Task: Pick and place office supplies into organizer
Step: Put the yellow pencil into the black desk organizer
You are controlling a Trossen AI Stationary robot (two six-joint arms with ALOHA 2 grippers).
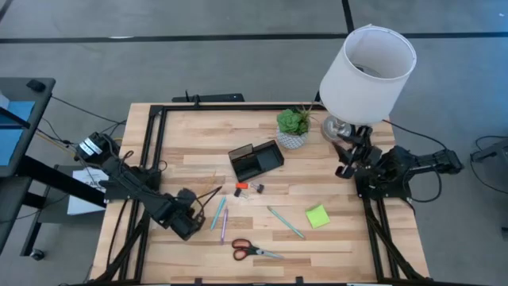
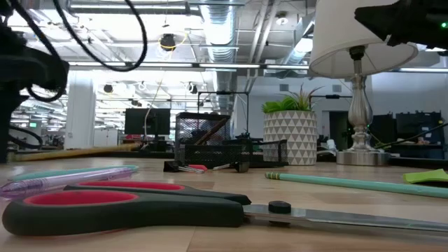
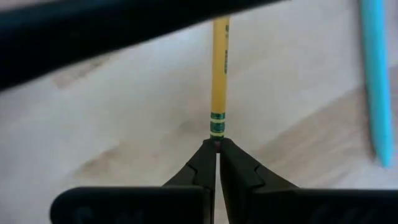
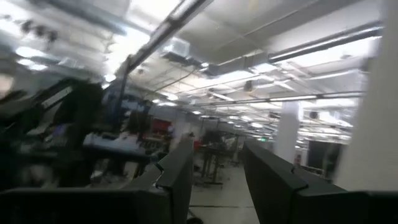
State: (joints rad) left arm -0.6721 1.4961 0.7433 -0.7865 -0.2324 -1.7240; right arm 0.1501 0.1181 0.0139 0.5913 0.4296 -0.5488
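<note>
A yellow pencil (image 3: pixel 219 68) with a green-banded ferrule sticks out of my left gripper (image 3: pixel 217 146), which is shut on it near the table's left near part (image 1: pixel 194 206). The pencil (image 1: pixel 209 195) points toward the black organizer (image 1: pixel 255 160) at mid-table. Two teal pens (image 1: pixel 217 213) (image 1: pixel 284 221), a purple pen (image 1: pixel 224 226), red-handled scissors (image 1: pixel 252 251), the lime-green sticky pad (image 1: pixel 317 215) and a small orange-and-white item (image 1: pixel 240 189) lie flat on the wood. My right gripper (image 4: pixel 217 155) is open and raised beside the lamp base (image 1: pixel 347 165). My left gripper pinches the pencil's eraser end (image 3: pixel 216 138), just behind the green band, between the free ends of its two fingers. The fingers point nearly straight down, across the pencil, with the arm coming from the table's left far side. Whether the pencil's far end rests on the table is hidden by a dark bar.
A white-shaded lamp (image 1: pixel 367 71) stands at the far right corner, and a small potted plant (image 1: pixel 293 127) sits beside it, just behind the organizer. A black frame (image 1: pixel 151 135) runs along the table's far and left edges.
</note>
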